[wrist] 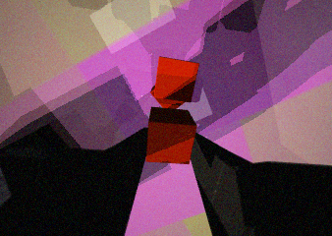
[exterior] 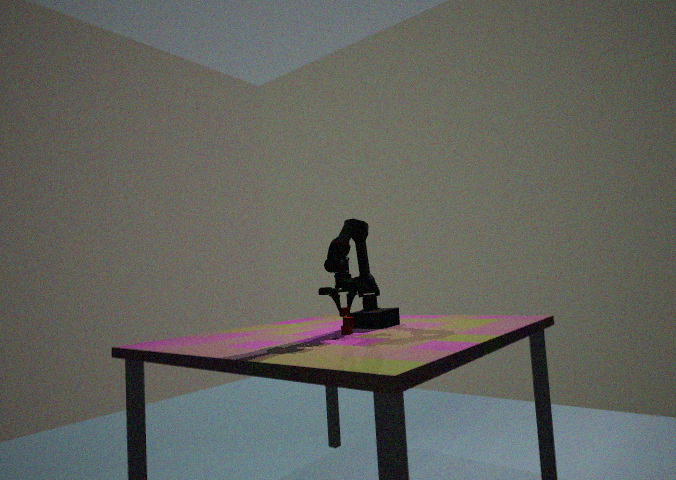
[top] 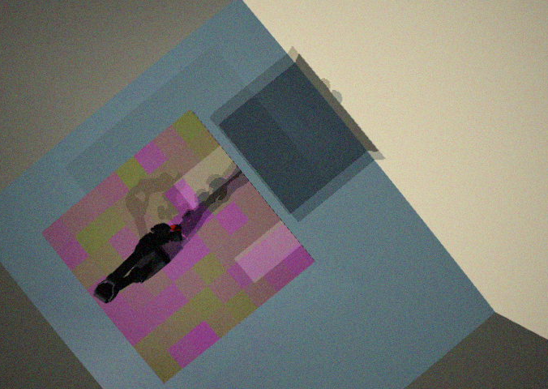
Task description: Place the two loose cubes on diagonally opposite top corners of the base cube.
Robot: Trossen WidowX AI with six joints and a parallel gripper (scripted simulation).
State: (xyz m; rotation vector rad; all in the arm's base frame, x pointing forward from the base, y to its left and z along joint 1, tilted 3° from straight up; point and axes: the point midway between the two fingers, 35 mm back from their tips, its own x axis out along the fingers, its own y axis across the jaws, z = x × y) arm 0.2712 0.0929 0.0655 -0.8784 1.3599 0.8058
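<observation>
My gripper is shut on a red cube, which hangs between the fingertips and looks about level. A second red cube rests on top of the red base cube, offset towards one corner. In the exterior view the held cube is a little above and slightly left of the resting cube. In the wrist view the two look close, with the base cube mostly hidden beneath. The top view shows only a little red beside the gripper; which cube it is cannot be told.
The arm's black base block stands just behind and right of the stack in the exterior view. The patchwork table carries the arm's dark shadows around the cubes. Its edges are well away from the stack.
</observation>
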